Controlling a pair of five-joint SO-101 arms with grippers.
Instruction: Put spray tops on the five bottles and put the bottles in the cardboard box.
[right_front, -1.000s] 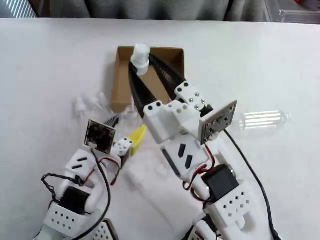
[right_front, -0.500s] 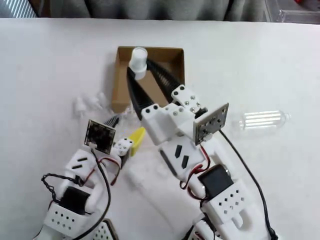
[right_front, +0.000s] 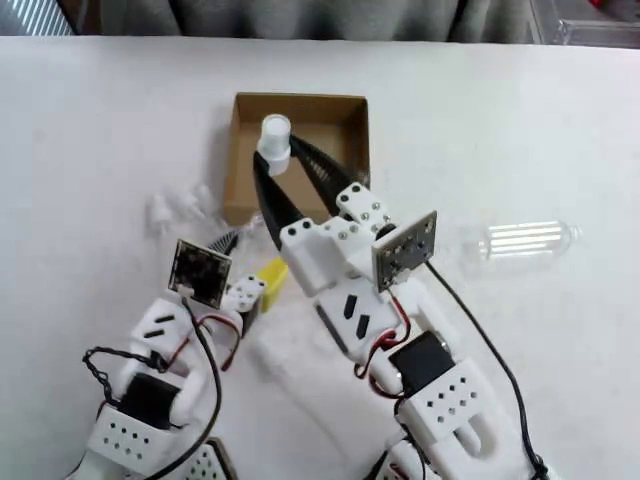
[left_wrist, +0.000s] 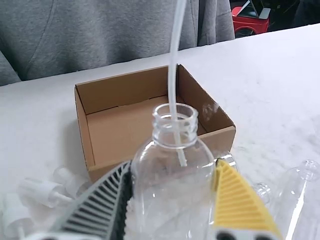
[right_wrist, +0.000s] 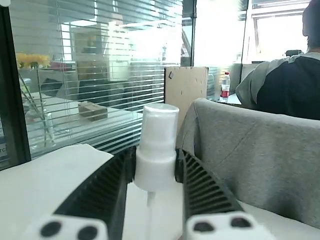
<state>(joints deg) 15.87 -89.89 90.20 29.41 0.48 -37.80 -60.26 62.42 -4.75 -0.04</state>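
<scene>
The left claw (left_wrist: 170, 200) pinches a clear plastic bottle (left_wrist: 170, 162) upright just beside the brown cardboard box (left_wrist: 125, 95). The right claw (right_wrist: 155, 157) grips a white spray top (right_wrist: 158, 127), its tube (left_wrist: 173, 75) seemingly hanging into the neck.

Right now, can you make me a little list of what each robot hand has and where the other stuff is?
left fingers: shut on upright clear plastic bottle
right fingers: shut on white spray top, tube inside that bottle's neck
brown cardboard box: beyond the held bottle, no bottle seen inside
second clear bottle: lying on the table
loose spray tops: beside the box
</scene>
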